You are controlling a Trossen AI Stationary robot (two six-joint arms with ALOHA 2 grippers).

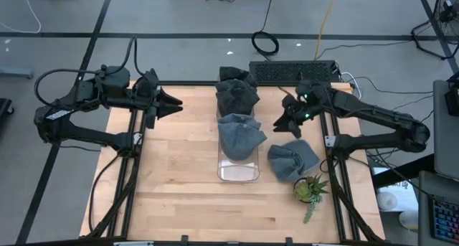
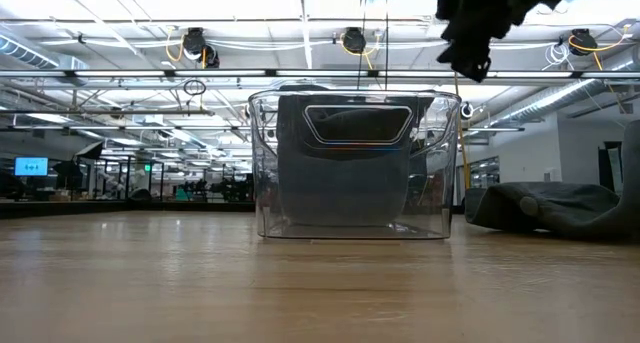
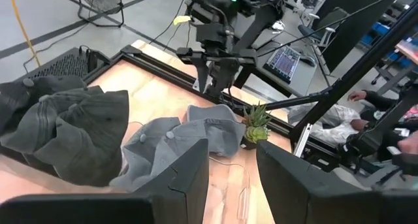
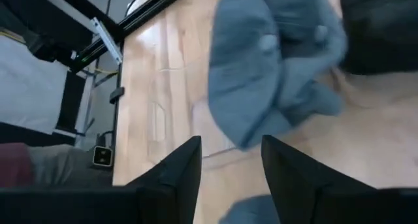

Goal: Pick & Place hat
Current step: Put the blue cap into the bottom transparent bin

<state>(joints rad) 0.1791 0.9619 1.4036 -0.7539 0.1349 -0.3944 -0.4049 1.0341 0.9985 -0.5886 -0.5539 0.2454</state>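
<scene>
A clear bin (image 1: 237, 171) stands mid-table. A blue-grey hat (image 1: 240, 135) lies in it, and a dark hat (image 1: 237, 97) lies over its far end. Another dark hat (image 1: 235, 74) sits behind the bin at the table's far edge. A second blue-grey hat (image 1: 292, 160) rests crumpled on the table right of the bin, also in the low view (image 2: 560, 207). My right gripper (image 1: 284, 121) hangs open and empty above the table, between the bin and that hat. My left gripper (image 1: 176, 103) hovers open and empty at the far left, pointing toward the bin.
A small potted plant (image 1: 310, 190) stands near the right edge, in front of the loose hat. A black perforated box (image 1: 292, 72) lies beyond the far edge. Bare wood spreads left of the bin and along the near edge. A person shows beyond the table's right side.
</scene>
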